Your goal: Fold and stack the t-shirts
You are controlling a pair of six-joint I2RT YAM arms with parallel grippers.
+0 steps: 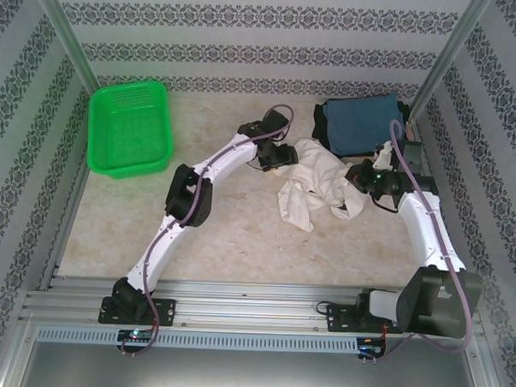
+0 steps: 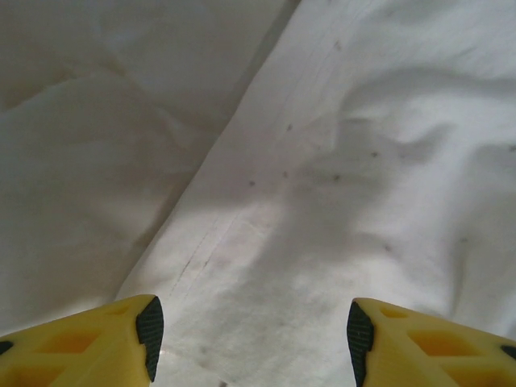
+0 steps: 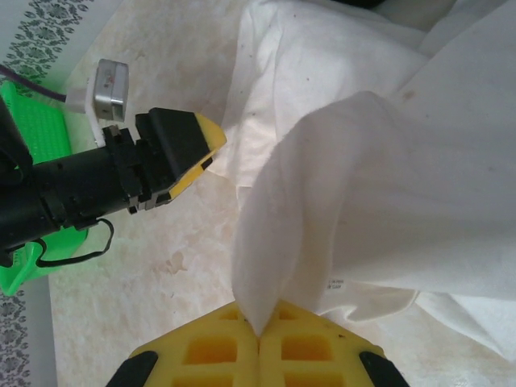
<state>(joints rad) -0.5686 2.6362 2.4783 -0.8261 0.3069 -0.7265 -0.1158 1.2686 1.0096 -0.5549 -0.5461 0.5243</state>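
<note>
White cotton in a heap, not yet laid flat: the white shirt (image 1: 314,192) lies bunched on the table (image 1: 222,235) right of centre, between the two arms. It sits just in front of the blue shirt (image 1: 360,121), which is folded in the far right corner.

The right gripper (image 3: 258,332) is clenched on a narrow peak of the white shirt that runs down into its closed fingers. The left gripper (image 2: 254,339) is released, its yellow fingers (image 2: 121,339) spread above the cloth with nothing between them. In the right wrist view it hangs at the shirt's left edge.

The right pinch looks thin and may hold more than one layer, so a pull could drag the whole heap instead of spreading it. If the left jaws close on mid-panel cloth rather than a hem or shoulder, the shirt would likely stretch crooked and fold askew. The raised cloth is also near the blue shirt, and a backward sweep could snag that fold. The green basket (image 1: 96,131) stands well apart.
</note>
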